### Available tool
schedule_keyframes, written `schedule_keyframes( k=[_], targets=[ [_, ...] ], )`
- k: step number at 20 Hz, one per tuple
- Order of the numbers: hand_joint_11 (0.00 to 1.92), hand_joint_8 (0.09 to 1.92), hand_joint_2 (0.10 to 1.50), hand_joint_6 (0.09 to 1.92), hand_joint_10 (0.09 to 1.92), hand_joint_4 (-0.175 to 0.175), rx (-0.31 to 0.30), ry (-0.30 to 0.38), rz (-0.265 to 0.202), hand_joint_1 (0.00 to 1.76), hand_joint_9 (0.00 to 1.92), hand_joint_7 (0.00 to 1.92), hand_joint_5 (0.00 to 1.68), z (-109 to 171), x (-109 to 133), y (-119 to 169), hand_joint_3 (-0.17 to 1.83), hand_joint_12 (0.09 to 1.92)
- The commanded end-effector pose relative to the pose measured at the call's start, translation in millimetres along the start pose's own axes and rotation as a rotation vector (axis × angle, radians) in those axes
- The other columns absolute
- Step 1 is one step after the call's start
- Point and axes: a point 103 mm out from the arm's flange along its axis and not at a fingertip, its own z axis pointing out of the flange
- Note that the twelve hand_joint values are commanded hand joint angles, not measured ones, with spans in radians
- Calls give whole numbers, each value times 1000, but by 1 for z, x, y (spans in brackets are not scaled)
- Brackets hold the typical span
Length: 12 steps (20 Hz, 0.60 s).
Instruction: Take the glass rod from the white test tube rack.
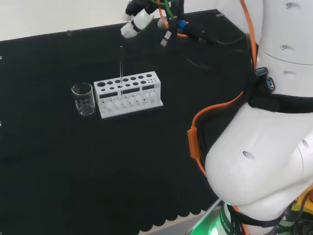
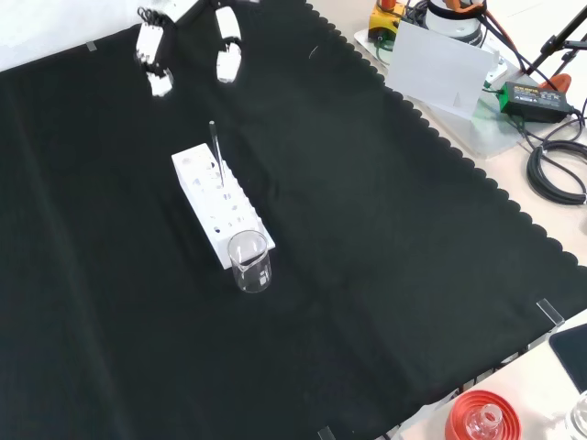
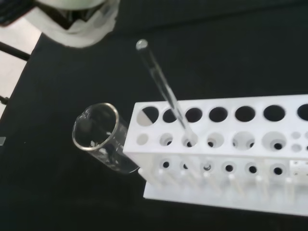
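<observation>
The hand (image 2: 188, 41) hangs above the bench with its fingers (image 2: 227, 57) spread and relaxed, holding nothing. Below it and well apart, the glass rod (image 3: 163, 89) stands in a hole of the white rack (image 2: 220, 203), a beaker (image 2: 249, 261) just beyond the rack's far end. The approach and grasp are yet to come.

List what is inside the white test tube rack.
The rack holds one glass rod, standing in a hole near the end beside the beaker. The other holes look empty. The rod's lower end is hidden inside the rack.
</observation>
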Motion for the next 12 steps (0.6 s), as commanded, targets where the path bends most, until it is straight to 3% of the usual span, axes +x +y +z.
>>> schedule_keyframes(
  k=[1,12],
  targets=[
    [522,913,527,553,858,-80,31,14,-7,801,654,432,446,12,1,7,536,1368],
    [528,919,522,565,862,-86,71,31,1,745,660,429,450,32,-3,9,526,1372]
  ],
)
